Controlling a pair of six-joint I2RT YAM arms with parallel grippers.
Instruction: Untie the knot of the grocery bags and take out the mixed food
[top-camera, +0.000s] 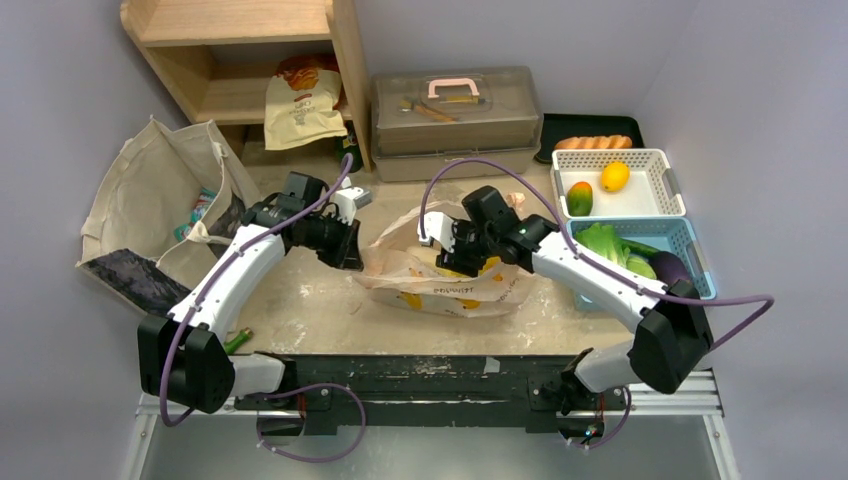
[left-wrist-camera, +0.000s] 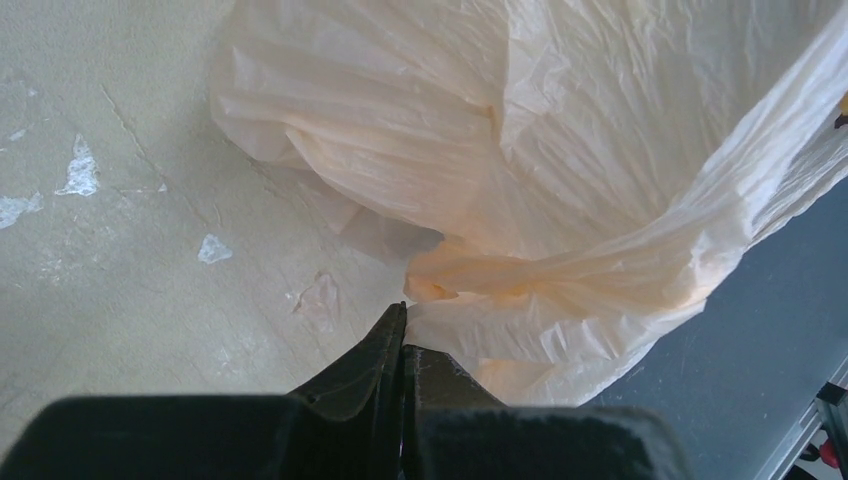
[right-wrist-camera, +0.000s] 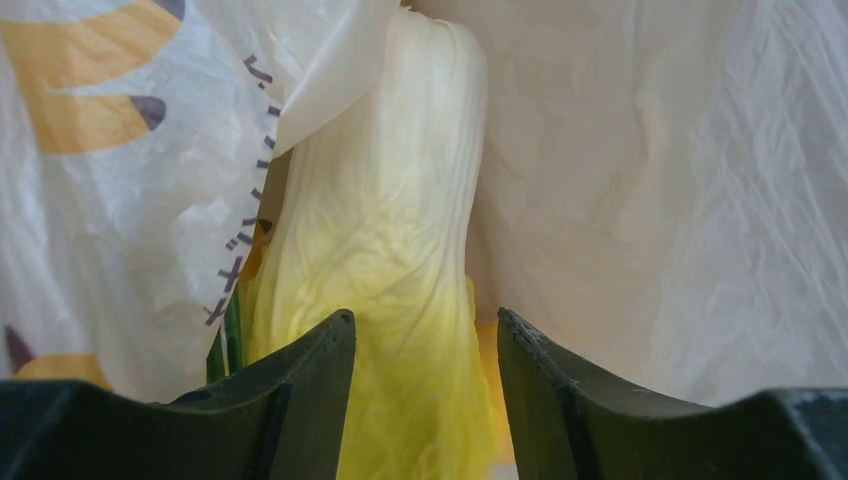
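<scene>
One thin crinkly pale-orange plastic grocery bag (top-camera: 440, 288) lies mid-table with its mouth gaping; no knot is visible. On the left gripper (left-wrist-camera: 403, 338) the fingers are pressed together, seemingly pinching the bag's bunched rim. The right gripper (right-wrist-camera: 425, 345) is inside the bag, fingers parted either side of one long yellow-green cabbage (right-wrist-camera: 385, 220), not clamped. The cabbage is probably light, leafy and easy to bruise, so grip it mid-body, gently. The bag film is flimsy and slippery, best held by the bunched rim. Counts: one bag, one cabbage seen, other contents hidden. The white plastic basket (top-camera: 676, 190) holds two fruits.
</scene>
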